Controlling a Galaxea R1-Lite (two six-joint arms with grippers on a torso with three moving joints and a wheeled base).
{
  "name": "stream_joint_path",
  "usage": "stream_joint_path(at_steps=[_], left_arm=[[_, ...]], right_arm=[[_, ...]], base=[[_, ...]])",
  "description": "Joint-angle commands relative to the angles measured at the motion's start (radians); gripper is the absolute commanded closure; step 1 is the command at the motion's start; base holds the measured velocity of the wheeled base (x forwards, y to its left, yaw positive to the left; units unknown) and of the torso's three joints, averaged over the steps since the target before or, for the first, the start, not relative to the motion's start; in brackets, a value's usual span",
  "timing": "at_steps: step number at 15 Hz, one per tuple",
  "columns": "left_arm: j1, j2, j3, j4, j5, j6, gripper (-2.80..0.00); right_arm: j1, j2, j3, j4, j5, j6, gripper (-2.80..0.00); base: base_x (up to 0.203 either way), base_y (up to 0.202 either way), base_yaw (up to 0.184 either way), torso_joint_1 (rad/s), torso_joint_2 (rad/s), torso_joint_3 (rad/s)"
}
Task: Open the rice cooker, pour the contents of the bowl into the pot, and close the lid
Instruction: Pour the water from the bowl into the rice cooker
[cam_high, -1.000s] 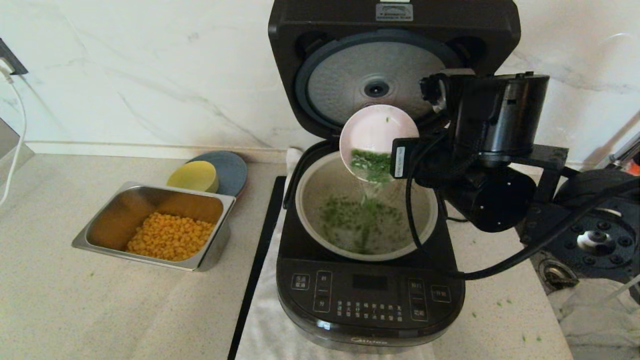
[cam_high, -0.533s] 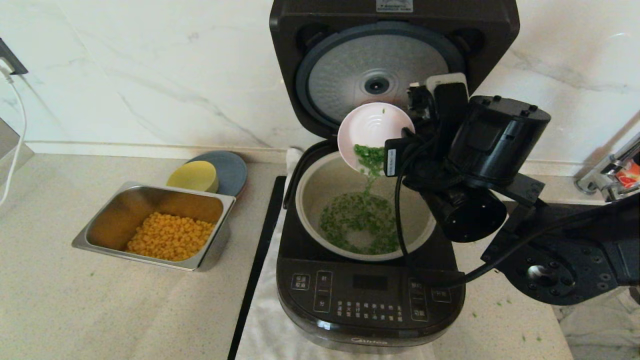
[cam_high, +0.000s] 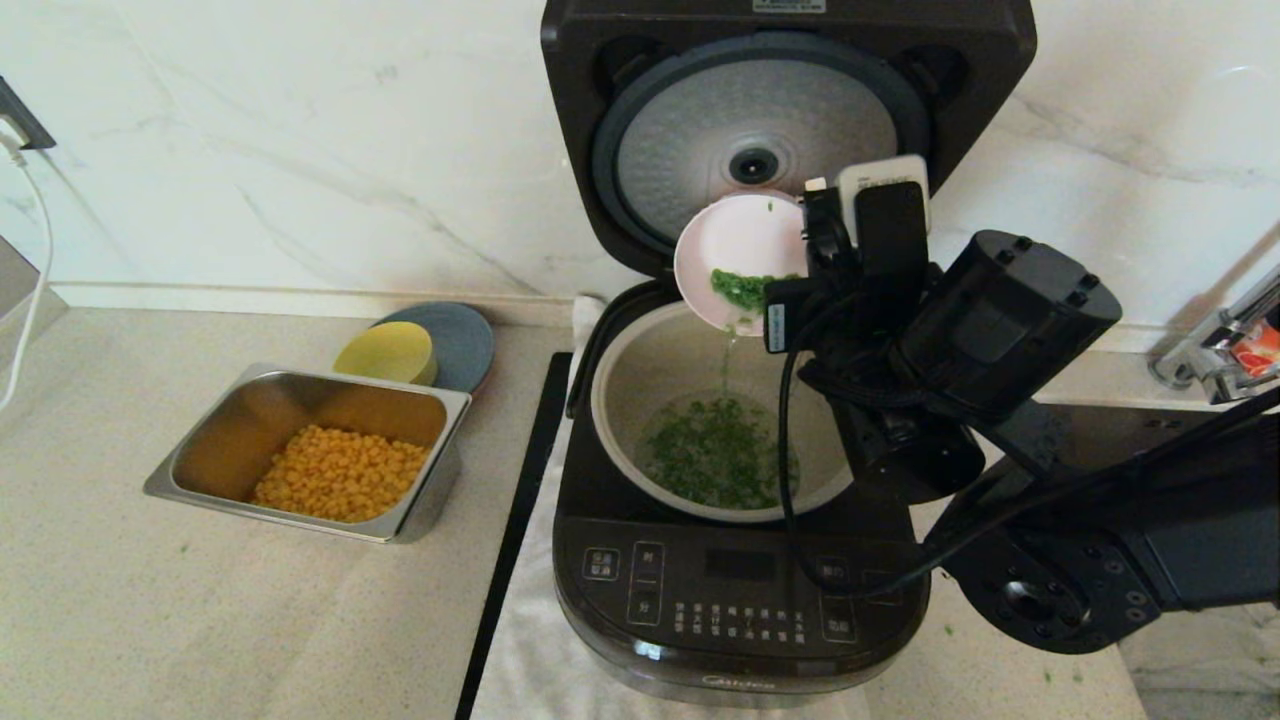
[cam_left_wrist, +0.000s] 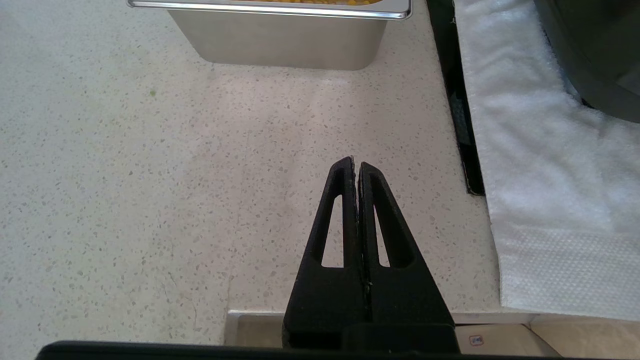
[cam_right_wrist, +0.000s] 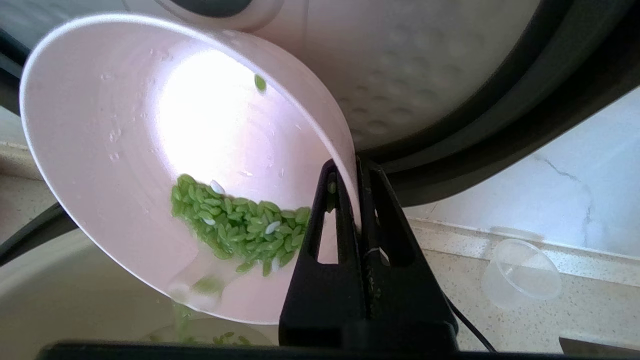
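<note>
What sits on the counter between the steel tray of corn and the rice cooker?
In the head view, a narrow black strip and the edge of the white towel under the rice cooker lie between it and the steel tray; otherwise bare counter.

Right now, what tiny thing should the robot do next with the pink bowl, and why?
Probably tip the bowl a little steeper over the pot. The right gripper pinches its rim, a thin stream is falling, yet a clump of green bits clings inside. The lid stands open.

glossy black cooker (cam_high: 740, 600), brushed steel tray (cam_high: 420, 515)
</note>
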Motion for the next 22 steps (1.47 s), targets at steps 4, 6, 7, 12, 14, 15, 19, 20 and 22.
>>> stream_joint_path(at_steps=[4, 6, 7, 12, 14, 15, 19, 20, 22], left_arm=[[0.000, -0.001, 0.000, 0.002, 0.000, 0.001, 0.00], [0.000, -0.001, 0.000, 0.000, 0.000, 0.000, 0.00], [0.000, -0.001, 0.000, 0.000, 0.000, 0.001, 0.00], [0.000, -0.001, 0.000, 0.001, 0.000, 0.001, 0.00], [0.000, -0.001, 0.000, 0.002, 0.000, 0.000, 0.00], [0.000, -0.001, 0.000, 0.002, 0.000, 0.000, 0.00], [0.000, -0.001, 0.000, 0.001, 0.000, 0.001, 0.00], [0.000, -0.001, 0.000, 0.000, 0.000, 0.000, 0.00], [0.000, -0.001, 0.000, 0.000, 0.000, 0.000, 0.00]], right_arm=[[0.027, -0.030, 0.017, -0.005, -0.022, -0.003, 0.00], [0.061, -0.051, 0.022, 0.047, -0.057, -0.001, 0.00], [0.066, -0.069, 0.027, 0.105, -0.065, 0.013, 0.00], [0.045, -0.164, -0.045, 0.606, -0.065, 0.310, 0.00], [-0.004, -0.198, -0.127, 0.942, 0.004, 0.525, 0.00], [-0.036, -0.218, -0.182, 1.121, 0.082, 0.647, 0.00], [-0.209, -0.308, -0.344, 1.531, 0.384, 0.919, 0.00], [-0.232, -0.344, -0.348, 1.575, 0.440, 0.930, 0.00], [-0.294, -0.426, -0.353, 1.681, 0.559, 0.940, 0.00]], base=[[0.000, 0.000, 0.000, 0.000, 0.00, 0.000], [0.000, 0.000, 0.000, 0.000, 0.00, 0.000], [0.000, 0.000, 0.000, 0.000, 0.00, 0.000], [0.000, 0.000, 0.000, 0.000, 0.00, 0.000], [0.000, 0.000, 0.000, 0.000, 0.00, 0.000], [0.000, 0.000, 0.000, 0.000, 0.00, 0.000], [0.000, 0.000, 0.000, 0.000, 0.00, 0.000], [0.000, 0.000, 0.000, 0.000, 0.00, 0.000], [0.000, 0.000, 0.000, 0.000, 0.00, 0.000]])
